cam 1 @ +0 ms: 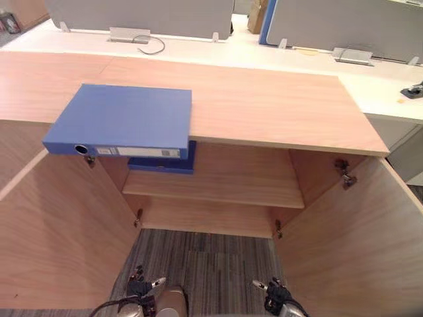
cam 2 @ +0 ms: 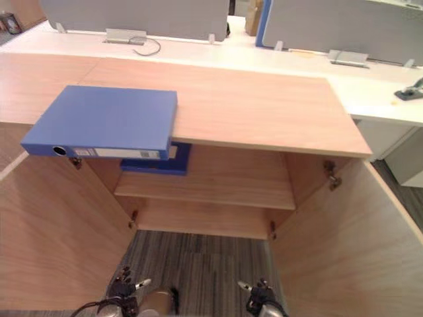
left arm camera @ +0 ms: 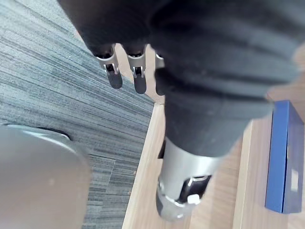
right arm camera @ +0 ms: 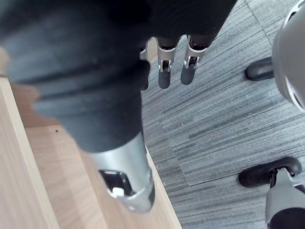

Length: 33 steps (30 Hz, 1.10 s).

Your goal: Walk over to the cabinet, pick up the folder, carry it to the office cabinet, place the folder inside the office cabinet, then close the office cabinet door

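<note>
Left eye view: an office cabinet [cam 1: 264, 105] of light wood is seen from above, with both doors swung wide open.
Blue folder [cam 1: 122, 119]: it is laid flat on the cabinet top at about 10 o'clock, its spine turned to the robot and overhanging the front edge. It is touched by neither hand.
Second blue folder [cam 1: 162, 164]: it is laid flat on the inner shelf [cam 1: 225, 181], at the shelf's 9 o'clock end, just beneath the overhanging spine of the first.
Left door [cam 1: 59, 231]: it is opened outward toward 8 o'clock.
Right door [cam 1: 357, 238]: it is opened outward toward 4 o'clock, and a metal hinge [cam 1: 344, 173] is seen at its upper inner corner.
Left hand [cam 1: 140, 288]: it is hung low at 7 o'clock over the grey striped carpet [cam 1: 205, 271]. Its fingers [left arm camera: 114, 76] are held straight and nothing is grasped.
Right hand [cam 1: 276, 295]: it is hung low at 5 o'clock, well apart from both folders. Its fingers [right arm camera: 164, 71] are held straight over the carpet and nothing is grasped.
Background: a white desk [cam 1: 231, 49] is set behind the cabinet at 12 o'clock, backed by grey partition screens [cam 1: 139, 14], and a black cable [cam 1: 153, 46] is looped on it.
</note>
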Available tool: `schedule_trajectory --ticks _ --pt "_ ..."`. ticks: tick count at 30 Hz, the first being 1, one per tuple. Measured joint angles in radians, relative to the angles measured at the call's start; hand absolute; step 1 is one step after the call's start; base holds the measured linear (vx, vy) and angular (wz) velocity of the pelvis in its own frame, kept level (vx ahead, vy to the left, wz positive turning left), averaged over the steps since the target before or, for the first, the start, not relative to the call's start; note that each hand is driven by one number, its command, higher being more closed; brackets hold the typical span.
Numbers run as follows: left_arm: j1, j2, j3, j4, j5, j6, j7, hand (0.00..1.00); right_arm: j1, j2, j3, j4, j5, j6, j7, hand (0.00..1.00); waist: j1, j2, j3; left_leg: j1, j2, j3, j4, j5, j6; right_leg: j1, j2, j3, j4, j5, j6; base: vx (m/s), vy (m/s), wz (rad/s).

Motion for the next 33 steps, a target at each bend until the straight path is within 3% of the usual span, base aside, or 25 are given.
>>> schedule_trajectory --ticks 3,7,10,12,13,17,19,21,24,29,31,33 --pt "0.004 0.022 -0.004 0.038 -0.005 0.004 -0.013 0.00 0.013 0.001 0.004 0.004 -0.003 0.000 0.014 0.00 -0.002 -0.002 -0.018 0.089 -0.021 0.041 -0.152 0.052 0.020 -0.003 -0.026 0.003 -0.007 0.035 0.000 0.11 0.066 -0.30" --pt "0.003 0.026 -0.024 0.061 -0.037 0.003 -0.018 0.00 0.027 -0.015 0.007 0.010 -0.037 0.001 0.019 0.00 -0.008 -0.002 -0.031 0.134 -0.044 0.043 -0.310 0.146 0.012 -0.016 -0.038 -0.002 -0.038 0.042 0.010 0.00 -0.078 -0.04" --pt "0.006 0.016 -0.044 0.064 -0.127 0.004 -0.041 0.00 0.041 -0.029 0.014 0.019 -0.037 0.003 0.022 0.00 -0.009 0.003 -0.034 0.179 -0.050 0.031 -0.440 0.224 0.006 -0.021 -0.036 -0.008 -0.053 0.042 0.011 -0.04 -0.086 0.06" --pt "0.031 0.001 -0.067 0.036 -0.281 0.017 -0.080 0.00 0.057 -0.037 0.016 0.019 -0.037 0.005 0.029 0.00 -0.012 0.008 -0.039 0.206 -0.053 0.012 -0.537 0.281 0.004 -0.033 -0.030 -0.013 -0.058 0.038 0.017 -0.07 -0.038 0.05" --pt "0.040 0.001 -0.067 0.012 -0.317 0.020 -0.085 0.00 0.060 -0.039 0.024 0.019 -0.038 0.006 0.030 0.00 -0.014 0.007 -0.040 0.201 -0.056 0.006 -0.542 0.286 0.005 -0.037 -0.030 -0.018 -0.058 0.036 0.020 -0.08 -0.025 0.07" --pt "0.115 -0.048 -0.045 -0.225 -0.662 0.023 -0.136 0.00 0.069 -0.057 0.128 0.017 -0.038 0.011 0.036 0.00 -0.007 -0.003 -0.042 0.198 -0.094 -0.017 -0.547 0.294 0.008 -0.030 -0.066 -0.055 -0.061 -0.009 0.059 -0.10 0.009 0.09" --pt "0.116 -0.088 -0.012 -0.308 -0.799 0.006 -0.144 0.00 0.069 -0.063 0.165 0.017 -0.040 0.011 0.046 0.00 -0.003 -0.005 -0.055 0.184 -0.112 -0.062 -0.548 0.296 0.015 -0.032 -0.074 -0.076 -0.064 -0.032 0.071 -0.11 0.039 0.28" --pt "0.117 -0.126 -0.012 -0.491 -0.907 -0.054 -0.099 0.00 0.074 -0.062 0.173 0.018 -0.037 0.011 0.046 0.00 0.001 -0.011 -0.064 0.160 -0.119 -0.113 -0.548 0.313 0.017 -0.036 -0.063 -0.106 -0.067 -0.040 0.078 -0.10 0.046 0.47" --pt "0.113 -0.124 -0.006 -0.675 -0.883 -0.118 -0.031 0.00 0.074 -0.061 0.214 0.018 -0.037 0.012 0.039 0.00 0.006 -0.022 -0.076 0.128 -0.121 -0.146 -0.548 0.324 0.017 -0.050 -0.053 -0.121 -0.073 -0.041 0.072 -0.03 0.037 0.35" --pt "0.105 -0.116 0.007 -0.825 -0.790 -0.131 0.077 0.00 0.073 -0.061 0.281 0.021 -0.038 0.015 0.029 0.00 0.022 -0.047 -0.090 0.105 -0.137 -0.178 -0.542 0.339 0.019 -0.049 -0.056 -0.146 -0.084 -0.029 0.072 0.06 0.008 0.25" --pt "0.106 -0.119 0.017 -0.899 -0.719 -0.127 0.117 0.00 0.068 -0.052 0.281 0.034 -0.037 0.016 0.027 0.00 0.029 -0.058 -0.094 0.102 -0.137 -0.181 -0.541 0.339 0.019 -0.045 -0.055 -0.145 -0.088 -0.023 0.069 0.09 -0.015 0.13" --pt "0.107 -0.128 0.039 -1.074 -0.520 -0.114 0.186 0.00 0.064 -0.049 0.281 0.047 -0.037 0.014 0.027 0.00 0.039 -0.061 -0.102 0.097 -0.123 -0.183 -0.541 0.340 0.019 -0.045 -0.038 -0.142 -0.103 0.001 0.057 0.07 -0.031 0.01"
